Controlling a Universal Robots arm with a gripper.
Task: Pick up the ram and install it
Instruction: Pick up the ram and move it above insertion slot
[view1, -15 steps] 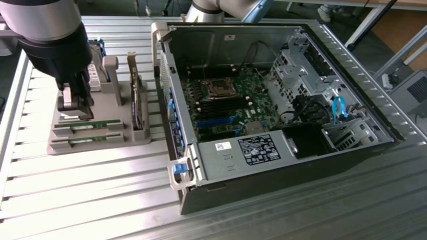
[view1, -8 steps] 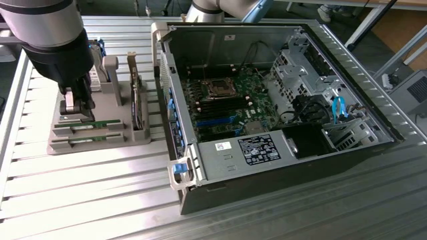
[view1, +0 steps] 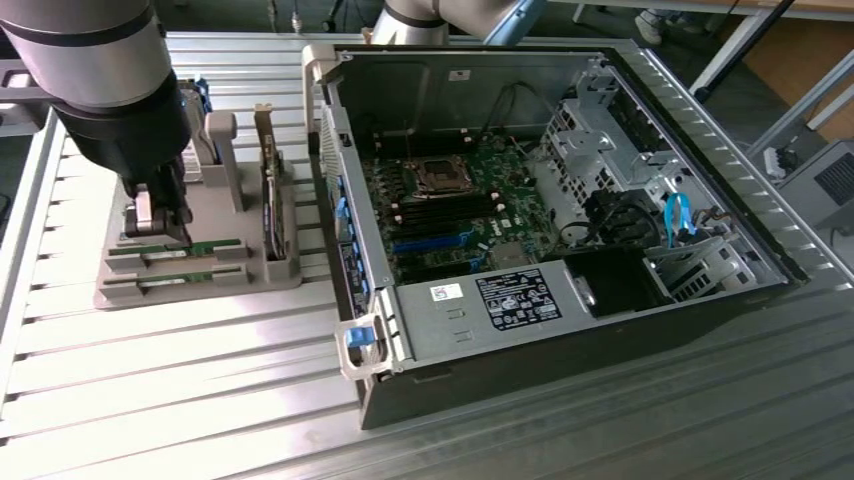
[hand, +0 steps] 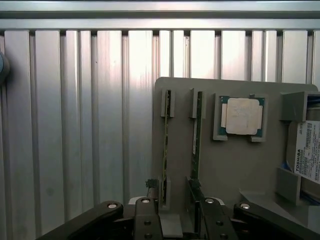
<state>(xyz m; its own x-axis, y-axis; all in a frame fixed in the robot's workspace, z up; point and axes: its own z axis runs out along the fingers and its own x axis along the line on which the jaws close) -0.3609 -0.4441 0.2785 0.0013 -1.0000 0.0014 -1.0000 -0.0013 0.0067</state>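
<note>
So the pincer (view1: 158, 232) on the grey robot arm (view1: 100, 70) is down over the flat grey plastic holder tray (view1: 134, 295) on the ribbed aluminium table (view1: 174, 400); jaws are spread wide and not clamped on anything as far as I can see. The ram, that long thin green circuit-board stick with the white label (hand: 198, 135), sits on edge in its slot on the tray, just beside a second green stick (hand: 166, 145) of the same sort; the black fingers (hand: 146, 220) sit at one end of both sticks, and I can't tell which one they straddle. A square silver processor chip (hand: 242, 116) lies in its pocket beside the sticks; the boxy silver hard drive with a white label (hand: 307, 157) stands further along the tray. The open black computer case (view1: 534, 370) with its green motherboard (view1: 461, 205) is on the exterior view's right, just beside the tray.
</note>
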